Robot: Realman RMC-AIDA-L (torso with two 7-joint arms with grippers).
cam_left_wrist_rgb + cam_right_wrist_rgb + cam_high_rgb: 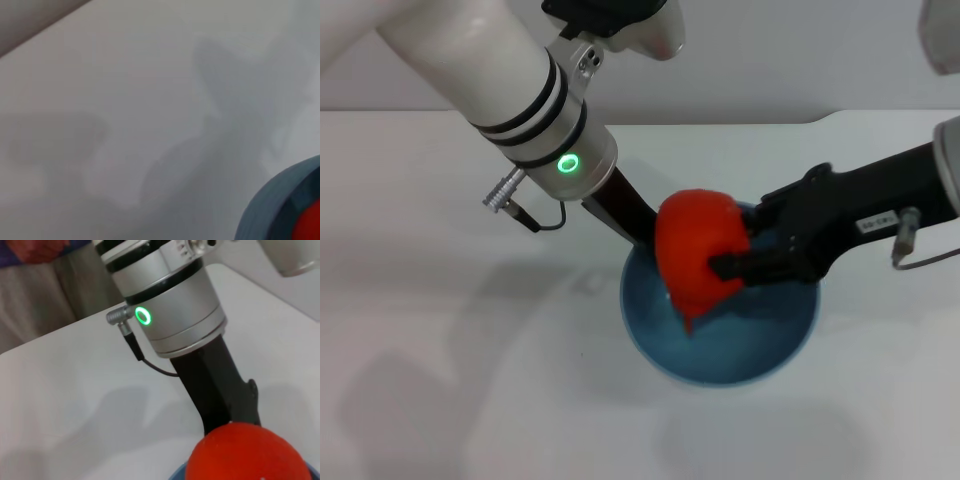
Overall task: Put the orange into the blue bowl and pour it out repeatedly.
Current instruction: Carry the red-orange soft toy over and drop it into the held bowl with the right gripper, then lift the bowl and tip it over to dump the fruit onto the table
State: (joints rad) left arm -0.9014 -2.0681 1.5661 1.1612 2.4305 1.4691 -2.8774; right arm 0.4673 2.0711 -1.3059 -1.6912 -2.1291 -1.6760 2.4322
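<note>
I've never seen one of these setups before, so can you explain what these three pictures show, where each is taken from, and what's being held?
It is a two-armed robot at a white table. One picture looks down from its head; the other two come from cameras on its wrists. The right gripper, reaching in from the right, holds the orange just above the blue bowl. The left gripper, on the white arm with the green light, reaches down to the bowl's far rim. The left wrist picture shows mostly table and the bowl's edge; the right wrist picture shows the other arm and the orange.
</note>
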